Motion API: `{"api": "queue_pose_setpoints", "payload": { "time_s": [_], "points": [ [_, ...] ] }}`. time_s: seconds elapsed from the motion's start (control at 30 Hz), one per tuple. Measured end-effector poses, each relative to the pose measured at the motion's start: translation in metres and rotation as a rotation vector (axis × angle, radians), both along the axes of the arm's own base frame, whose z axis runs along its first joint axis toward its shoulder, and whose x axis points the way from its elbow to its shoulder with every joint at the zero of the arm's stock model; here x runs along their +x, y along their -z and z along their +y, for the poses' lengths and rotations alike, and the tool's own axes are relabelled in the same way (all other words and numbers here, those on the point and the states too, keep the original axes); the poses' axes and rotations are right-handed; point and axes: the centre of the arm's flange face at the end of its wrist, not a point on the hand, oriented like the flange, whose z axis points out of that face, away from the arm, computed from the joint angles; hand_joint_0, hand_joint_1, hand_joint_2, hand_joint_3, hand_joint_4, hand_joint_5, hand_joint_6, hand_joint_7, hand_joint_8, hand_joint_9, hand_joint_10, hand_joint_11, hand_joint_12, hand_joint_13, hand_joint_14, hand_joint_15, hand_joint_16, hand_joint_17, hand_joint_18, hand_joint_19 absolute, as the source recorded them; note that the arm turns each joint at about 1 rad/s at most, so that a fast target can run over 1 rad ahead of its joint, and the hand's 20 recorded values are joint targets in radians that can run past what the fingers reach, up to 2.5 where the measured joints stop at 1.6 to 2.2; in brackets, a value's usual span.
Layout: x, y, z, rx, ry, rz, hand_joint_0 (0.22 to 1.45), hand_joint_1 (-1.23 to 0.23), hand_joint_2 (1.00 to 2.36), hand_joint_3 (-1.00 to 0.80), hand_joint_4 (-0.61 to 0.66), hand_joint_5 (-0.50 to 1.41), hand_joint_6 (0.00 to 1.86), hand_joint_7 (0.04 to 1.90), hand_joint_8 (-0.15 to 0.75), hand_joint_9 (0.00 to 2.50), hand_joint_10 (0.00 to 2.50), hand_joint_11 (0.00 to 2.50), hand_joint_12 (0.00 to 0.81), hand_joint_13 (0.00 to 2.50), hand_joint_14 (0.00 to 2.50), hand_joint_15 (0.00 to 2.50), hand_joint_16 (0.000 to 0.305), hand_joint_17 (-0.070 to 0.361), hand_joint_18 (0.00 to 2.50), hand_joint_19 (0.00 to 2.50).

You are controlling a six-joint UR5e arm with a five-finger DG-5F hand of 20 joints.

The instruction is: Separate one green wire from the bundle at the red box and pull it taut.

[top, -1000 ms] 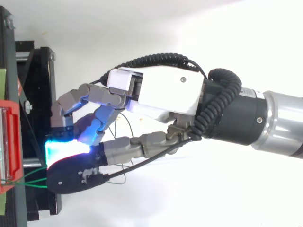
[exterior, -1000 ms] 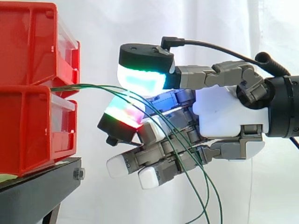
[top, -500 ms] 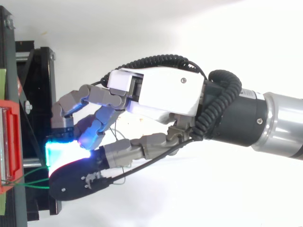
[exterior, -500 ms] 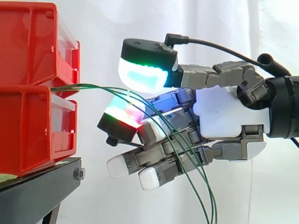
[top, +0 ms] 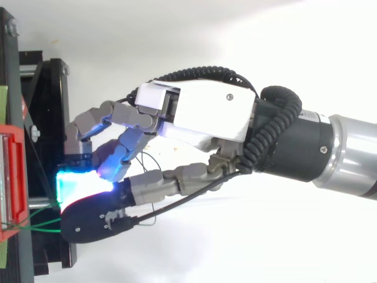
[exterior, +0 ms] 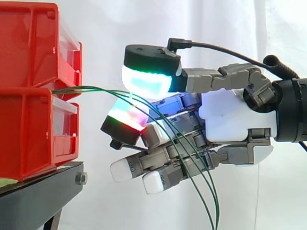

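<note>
The hand (exterior: 235, 115) reaches level from the right toward the red bins and stops just short of them, apart from their fronts. Whether it has hold of any wire cannot be told. The green wires (exterior: 96, 89) come out where the upper bin (exterior: 29, 43) sits on the lower bin (exterior: 24, 134). They run as a close bunch toward the hand, then fan into separate strands that curve down across its near side and leave at the bottom edge, bowed rather than straight. From above, the strands (top: 35, 225) show as short green lines between the bin's edge (top: 10, 177) and the hand. The black stand (exterior: 38, 191) carries the bins, its ledge lower than the hand. A white curtain (exterior: 120, 24) hangs behind.
</note>
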Motion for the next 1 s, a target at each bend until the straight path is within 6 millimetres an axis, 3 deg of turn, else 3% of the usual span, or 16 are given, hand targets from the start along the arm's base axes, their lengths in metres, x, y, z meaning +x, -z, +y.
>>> {"api": "queue_pose_setpoints", "payload": {
  "time_s": [0.57,0.87,0.9,0.97,1.0],
  "points": [
    [0.0,0.0002,-0.0002,-0.001,0.002,0.0,0.6,-0.77,1.02,0.02,-0.1,-0.14,0.88,1.23,0.309,1.06,0.01,0.79,0.342,0.7,0.01,0.26,0.051,0.115,0.8,0.32],
    [-0.0005,0.0012,0.0006,-0.002,0.005,0.006,0.6,-0.78,1.01,0.07,-0.09,-0.12,0.89,1.26,0.319,1.1,0.02,0.77,0.356,0.73,0.01,0.25,0.054,0.121,0.83,0.3],
    [-0.0006,0.0015,0.0009,-0.002,0.006,0.006,0.6,-0.78,1.01,0.07,-0.09,-0.12,0.89,1.26,0.315,1.1,0.01,0.74,0.354,0.73,0.01,0.24,0.054,0.121,0.83,0.3],
    [-0.0007,0.0018,0.0014,-0.003,0.007,0.007,0.61,-0.78,1.01,0.07,-0.12,-0.12,0.89,1.21,0.295,0.86,0.01,0.38,0.353,0.68,0.0,0.16,0.054,0.122,0.84,0.27],
    [-0.0009,0.0022,0.0016,-0.003,0.008,0.008,0.6,-0.78,1.01,0.07,-0.11,-0.12,0.89,1.21,0.297,0.83,0.01,0.35,0.354,0.67,0.0,0.15,0.054,0.123,0.84,0.27]
  ]
}}
